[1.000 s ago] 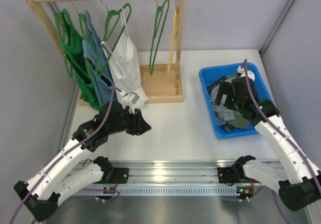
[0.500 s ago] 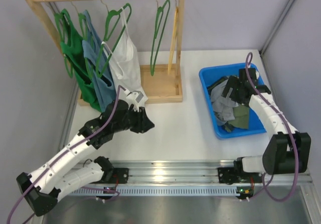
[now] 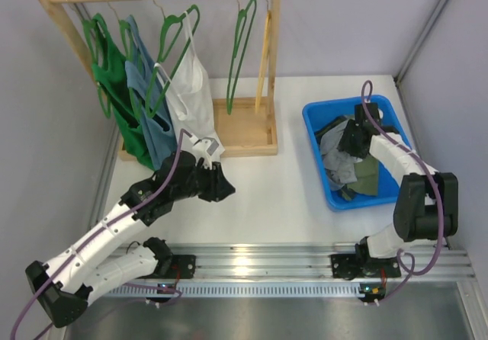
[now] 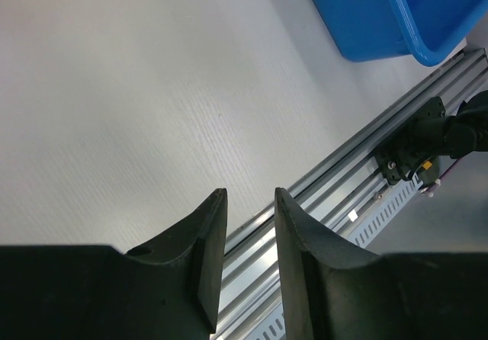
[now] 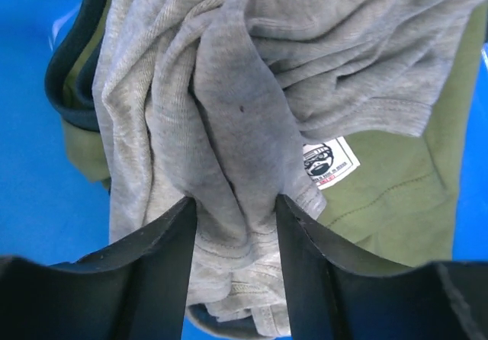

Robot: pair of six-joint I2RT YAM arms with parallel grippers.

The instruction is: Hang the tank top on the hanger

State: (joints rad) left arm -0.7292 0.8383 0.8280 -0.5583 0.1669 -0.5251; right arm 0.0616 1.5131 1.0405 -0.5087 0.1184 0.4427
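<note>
In blue plastic bin (image 5: 27, 126), right jaws, wide moment ago, now pinch fold of light grey soft-knit tank top (image 5: 229, 126): pickup starting; left jaws narrow, empty.

The tank top (image 5: 229, 111) is light grey, the garment (image 5: 389, 195) olive green, the bin (image 5: 30, 149) bright blue.

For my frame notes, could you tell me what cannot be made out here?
Right wrist view: whether the right end effector grips the tank top; its fingers cover the contact.
Same view: the label, print too small to read.
Top view: the tank top's straps, buried in the pile in the blue bin.
</note>
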